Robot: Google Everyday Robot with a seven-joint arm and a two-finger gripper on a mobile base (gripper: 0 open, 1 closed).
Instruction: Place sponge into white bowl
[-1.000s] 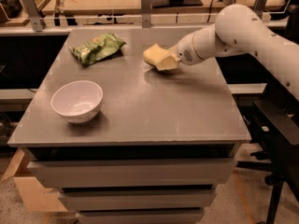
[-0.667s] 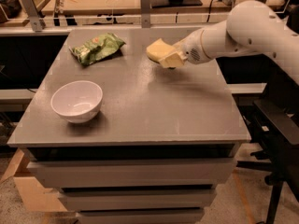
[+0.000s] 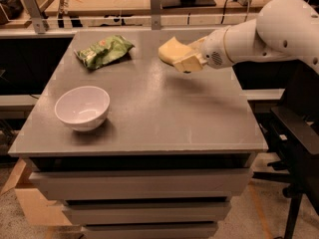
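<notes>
The pale yellow sponge [image 3: 171, 51] is held in the air above the far right part of the grey table [image 3: 164, 118]. My gripper [image 3: 185, 59] is shut on the sponge, its yellowish padded fingers [image 3: 189, 63] clamped on the sponge's right end. The white arm reaches in from the upper right. The white bowl [image 3: 82, 107] stands empty on the table's front left, well to the left of and nearer the camera than the gripper.
A green snack bag [image 3: 103, 50] lies at the table's far left. A workbench with metal posts [image 3: 156, 1] runs behind the table. A dark chair frame [image 3: 294, 128] stands at the right. Drawers sit under the table top.
The gripper has lifted the sponge higher off the table and carried it slightly to the right. The bowl and snack bag have not moved.
</notes>
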